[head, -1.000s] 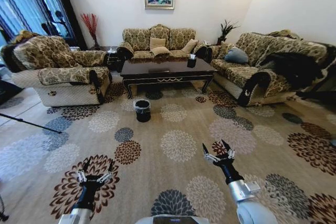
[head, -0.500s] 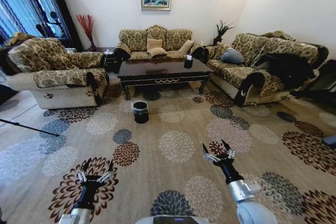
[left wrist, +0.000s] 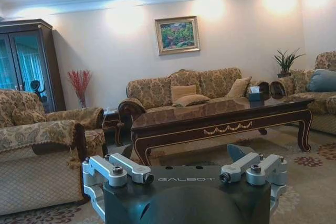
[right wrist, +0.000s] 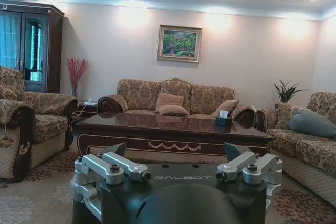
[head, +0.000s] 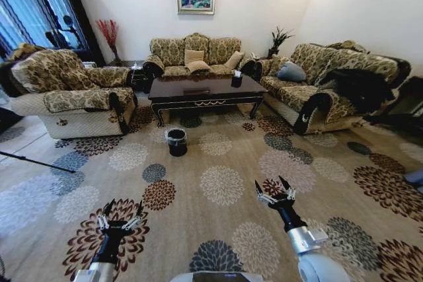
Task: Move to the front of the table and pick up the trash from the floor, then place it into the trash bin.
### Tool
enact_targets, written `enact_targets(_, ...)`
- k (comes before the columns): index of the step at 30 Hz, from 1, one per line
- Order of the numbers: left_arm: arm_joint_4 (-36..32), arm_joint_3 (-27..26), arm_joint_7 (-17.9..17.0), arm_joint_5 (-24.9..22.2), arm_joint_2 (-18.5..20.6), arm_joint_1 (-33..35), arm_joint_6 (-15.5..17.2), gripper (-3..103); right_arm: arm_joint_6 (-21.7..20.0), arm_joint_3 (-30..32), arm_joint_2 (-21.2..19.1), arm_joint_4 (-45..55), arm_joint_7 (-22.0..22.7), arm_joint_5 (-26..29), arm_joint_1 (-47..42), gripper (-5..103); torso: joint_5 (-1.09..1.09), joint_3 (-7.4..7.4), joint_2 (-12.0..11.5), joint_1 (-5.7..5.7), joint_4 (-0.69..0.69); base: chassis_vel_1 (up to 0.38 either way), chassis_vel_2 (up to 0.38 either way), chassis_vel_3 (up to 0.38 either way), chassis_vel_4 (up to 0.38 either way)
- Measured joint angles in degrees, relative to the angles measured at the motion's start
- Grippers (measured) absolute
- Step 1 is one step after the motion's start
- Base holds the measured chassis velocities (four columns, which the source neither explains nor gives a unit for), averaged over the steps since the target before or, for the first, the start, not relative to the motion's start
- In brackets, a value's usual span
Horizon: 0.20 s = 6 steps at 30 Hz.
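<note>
Standing before the table point(head: 201, 89), trash bin point(head: 176, 142) liner-lined; both end effectors spread, empty.

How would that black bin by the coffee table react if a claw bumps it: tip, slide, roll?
The trash bin looks small, narrow and upright, so probably light and apt to tip rather than slide on the carpeted floor. Being round, it might roll once down. Its thin liner looks floppy and could snag.

Trash bin point(head: 176, 141) on floor point(head: 225, 163) before table point(head: 205, 90), sofa point(head: 197, 52) behind.
</note>
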Motion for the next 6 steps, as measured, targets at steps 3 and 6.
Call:
enact_targets(3, 0.0, 0.0, 0.0, 0.0, 0.0, 0.0, 0.0, 100, 0.0, 0.0, 0.0, 0.0, 0.0, 0.0, 0.0, 100, 0.0, 0.33, 0.6, 0.25, 0.0, 0.0, 0.0, 0.0, 0.0)
enact_targets(6, 0.0, 0.0, 0.0, 0.0, 0.0, 0.0, 0.0, 100, 0.0, 0.0, 0.0, 0.0, 0.0, 0.0, 0.0, 100, 0.0, 0.45, 0.8, 0.35, 0.0, 0.0, 0.0, 0.0, 0.0)
